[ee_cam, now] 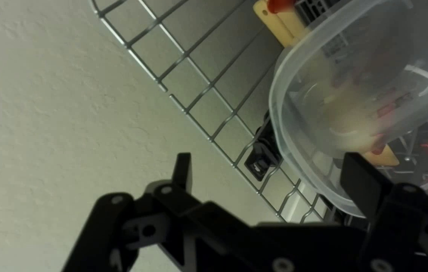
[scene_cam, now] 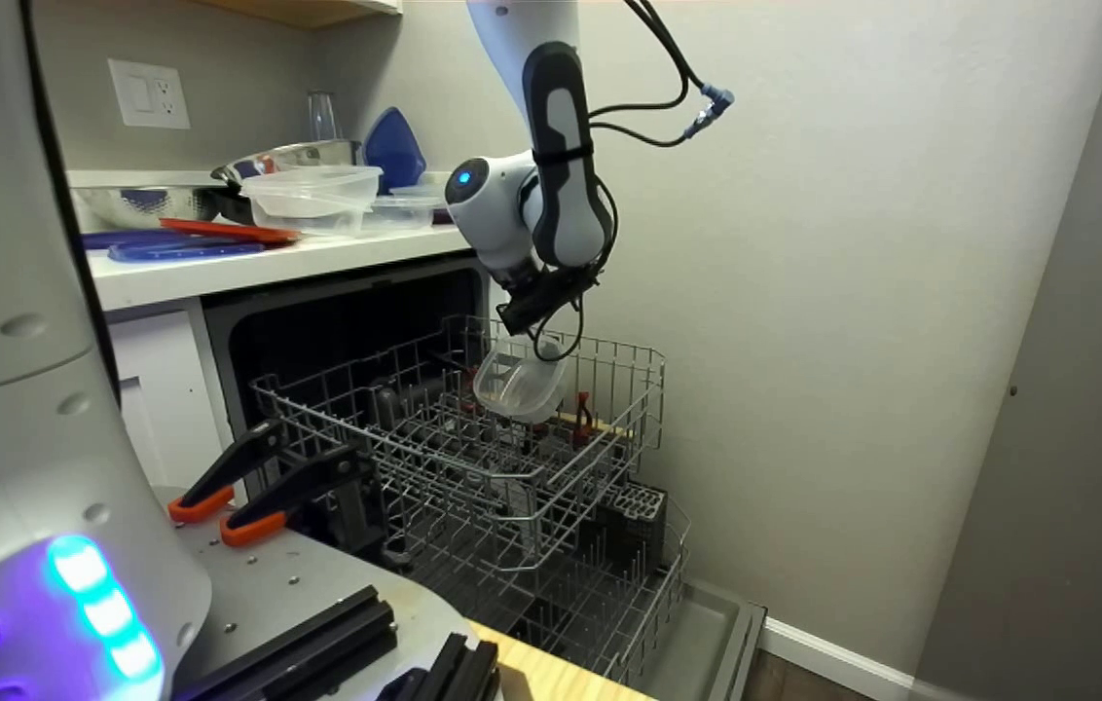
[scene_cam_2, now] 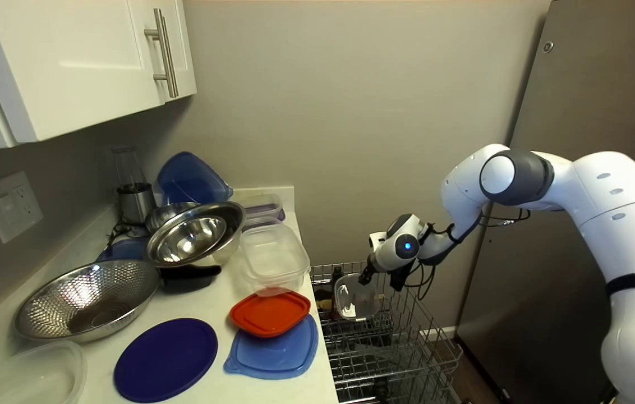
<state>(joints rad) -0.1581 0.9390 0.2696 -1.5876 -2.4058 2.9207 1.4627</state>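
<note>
See pincer at lower middle of wrist view, spread wide, released. Note clear container at right of that frame, overlapped at the rim by one finger; can't tell if touching. In both exterior views, find clear container tilted just below pincer, amid wires of upper rack, around frame centre in an exterior view; lower rack underneath. List on desk, left side of an exterior view: red lid over edge of light blue lid, round dark blue lid to their left, metal colander farther left, stacked clear tubs just above red lid in frame, steel bowls left of tubs.
</note>
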